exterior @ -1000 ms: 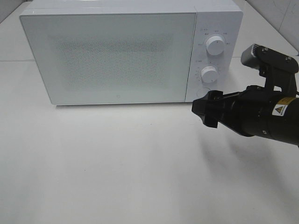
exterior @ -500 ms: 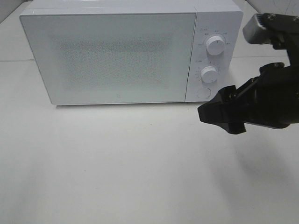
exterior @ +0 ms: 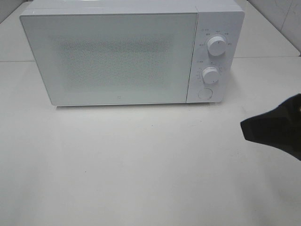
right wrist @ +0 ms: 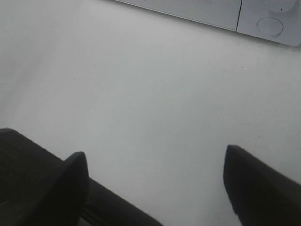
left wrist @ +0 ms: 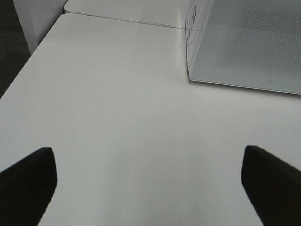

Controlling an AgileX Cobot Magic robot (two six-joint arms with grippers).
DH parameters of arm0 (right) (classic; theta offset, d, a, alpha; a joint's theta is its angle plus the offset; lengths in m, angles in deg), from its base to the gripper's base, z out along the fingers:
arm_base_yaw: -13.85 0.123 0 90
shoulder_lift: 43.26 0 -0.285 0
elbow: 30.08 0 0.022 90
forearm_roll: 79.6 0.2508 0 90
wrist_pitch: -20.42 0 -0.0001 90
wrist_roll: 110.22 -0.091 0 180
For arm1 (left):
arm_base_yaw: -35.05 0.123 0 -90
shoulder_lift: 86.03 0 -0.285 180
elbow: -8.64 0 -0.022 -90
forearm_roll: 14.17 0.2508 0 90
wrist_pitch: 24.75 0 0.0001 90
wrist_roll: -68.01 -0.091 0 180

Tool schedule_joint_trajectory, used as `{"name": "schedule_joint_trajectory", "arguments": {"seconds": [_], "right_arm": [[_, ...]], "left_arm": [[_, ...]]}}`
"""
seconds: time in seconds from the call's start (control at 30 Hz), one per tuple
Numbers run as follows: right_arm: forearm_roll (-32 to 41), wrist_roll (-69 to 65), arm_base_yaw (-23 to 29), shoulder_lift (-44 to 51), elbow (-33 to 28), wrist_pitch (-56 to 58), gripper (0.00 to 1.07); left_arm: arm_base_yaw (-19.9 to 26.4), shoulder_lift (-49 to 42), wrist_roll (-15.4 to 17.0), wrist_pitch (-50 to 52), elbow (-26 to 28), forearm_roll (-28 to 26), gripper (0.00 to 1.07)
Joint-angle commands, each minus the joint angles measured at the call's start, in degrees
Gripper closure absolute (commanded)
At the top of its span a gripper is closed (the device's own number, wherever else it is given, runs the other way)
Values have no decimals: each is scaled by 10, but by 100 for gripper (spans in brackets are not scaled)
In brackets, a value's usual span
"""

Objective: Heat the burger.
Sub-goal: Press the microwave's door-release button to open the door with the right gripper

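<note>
step: heating, likely at the dial-setting stage, microwave oven (exterior: pixel 117 56) door (exterior: pixel 110 59) shut | burger: not visible, maybe behind the frosted door | left pincer (left wrist: pixel 148 153): jaws spread wide, holding nothing, before the microwave's door | right pincer (right wrist: pixel 154 157): jaws well apart, holding nothing, before its round button (right wrist: pixel 270 27) | next: check lower knob (exterior: pixel 210 75) is set

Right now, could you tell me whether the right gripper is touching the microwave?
Apart. The right wrist view shows bare white table between the open right gripper and the microwave.
</note>
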Motion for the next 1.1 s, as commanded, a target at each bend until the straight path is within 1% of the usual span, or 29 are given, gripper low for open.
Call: {"name": "schedule_joint_trajectory", "arguments": {"seconds": [0.03,0.13,0.17,0.23,0.27,0.3,0.37,0.4,0.47,0.5,0.53,0.57,0.6,0.63,0.7,0.73,0.77,0.8,0.83,0.87,0.9,0.93,0.97,1.0,1.07,1.1], "right_arm": [[-3,0,-3,22,3,29,31],[-4,0,-3,49,3,56,31],[-8,0,-3,76,3,66,31],[-13,0,-3,91,3,69,31],[-24,0,-3,119,3,73,31],[-24,0,-3,119,3,73,31],[-36,0,-10,158,3,85,31],[-36,0,-10,158,3,85,31],[-35,0,-43,189,3,105,31],[-35,0,-43,189,3,105,31],[-35,0,-72,209,3,117,31],[-35,0,-87,220,3,121,31],[-35,0,-87,220,3,121,31],[-35,0,-113,241,3,124,31],[-34,-5,-123,250,3,124,31],[-34,-21,-145,276,3,124,31],[-34,-32,-155,288,2,124,31],[-34,-32,-155,288,2,124,31],[-34,-45,-179,313,-2,125,31],[-34,-49,-191,328,-6,126,31],[-34,-49,-191,328,-6,126,31],[-34,-49,-213,355,-17,134,31],[-34,-49,-213,355,-17,134,31],[-34,-49,-234,382,-28,145,31],[-35,-49,-244,394,-33,154,31],[-35,-48,-264,414,-40,167,31]], "left_arm": [[2,-10,4,-1,1,0,6],[2,-10,4,-1,1,0,6],[2,-10,4,-1,1,0,6],[2,-10,4,-1,1,0,6],[2,-10,4,-1,1,0,6],[2,-10,4,-1,1,0,6],[2,-10,4,-1,1,0,6],[2,-10,4,-1,1,0,6],[2,-10,4,-1,1,0,6],[2,-10,4,-1,1,0,6],[2,-10,4,-1,1,0,6],[2,-10,4,-1,1,0,6],[2,-10,4,-1,1,0,6],[2,-10,4,-1,1,0,6],[2,-10,4,-1,1,0,6],[2,-10,4,-1,1,0,6],[2,-10,4,-1,1,0,6],[2,-10,4,-1,1,0,6],[2,-10,4,-1,1,0,6],[2,-10,4,-1,1,0,6],[2,-10,4,-1,1,0,6],[2,-10,4,-1,1,0,6],[2,-10,4,-1,1,0,6],[2,-10,4,-1,1,0,6],[2,-10,4,-1,1,0,6],[2,-10,4,-1,1,0,6]]}}
